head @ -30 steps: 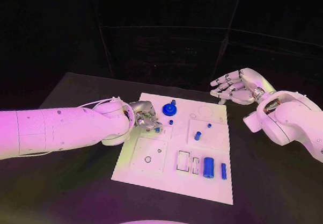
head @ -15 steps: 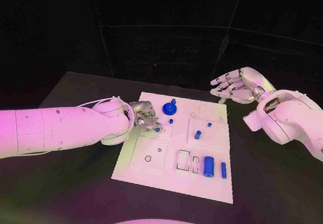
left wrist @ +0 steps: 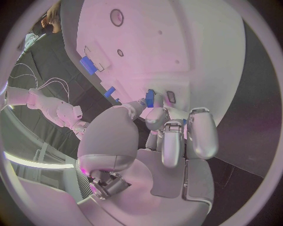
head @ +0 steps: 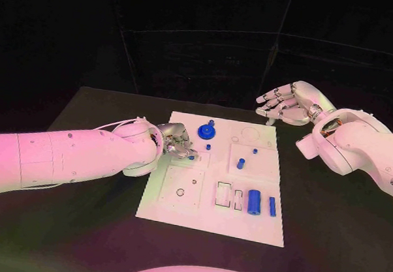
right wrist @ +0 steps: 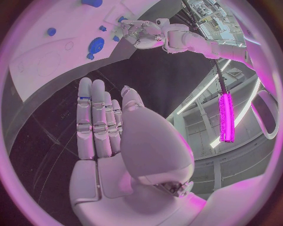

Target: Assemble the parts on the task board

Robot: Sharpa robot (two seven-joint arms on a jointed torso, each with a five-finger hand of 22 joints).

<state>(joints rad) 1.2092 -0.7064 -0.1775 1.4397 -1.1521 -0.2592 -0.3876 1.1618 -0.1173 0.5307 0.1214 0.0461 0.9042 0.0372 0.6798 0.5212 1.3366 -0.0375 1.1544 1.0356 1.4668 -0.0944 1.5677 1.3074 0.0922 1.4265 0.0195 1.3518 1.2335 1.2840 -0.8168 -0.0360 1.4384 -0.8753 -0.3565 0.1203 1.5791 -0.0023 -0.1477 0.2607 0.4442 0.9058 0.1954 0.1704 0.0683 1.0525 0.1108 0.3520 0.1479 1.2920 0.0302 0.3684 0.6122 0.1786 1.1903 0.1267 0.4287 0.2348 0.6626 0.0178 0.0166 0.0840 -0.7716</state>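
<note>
- The fingers (left wrist: 154, 101) of the left hand (head: 178, 144) are curled in and pinch a small blue part (left wrist: 150, 98) at their tips, held over the left side of the task board (head: 209, 213), close to its surface.
- The right hand (head: 289, 105) hangs above the table (head: 337, 242) beyond the board's far right corner; its fingers (right wrist: 93, 117) are straight and side by side, holding nothing.
- The held part looks like a short, stiff, moulded piece: probably light and hard, smooth enough to slip or twist in a fingertip pinch, so a hold across its middle or its flat sides seems safest.
- The board is a flat white plate with outlined recesses and small holes, and it lies in the middle of the table.
- A round blue part (head: 206, 134) like a gear sits near the far edge, with small blue pegs (head: 241, 163) nearer the centre.
- A blue cylinder (head: 254, 203) and a slimmer blue bar (head: 272, 207) lie side by side by the board's right edge, next to empty rectangular slots (head: 224, 194).
- The cylinder would likely roll if nudged; taking it across its round sides looks best.
</note>
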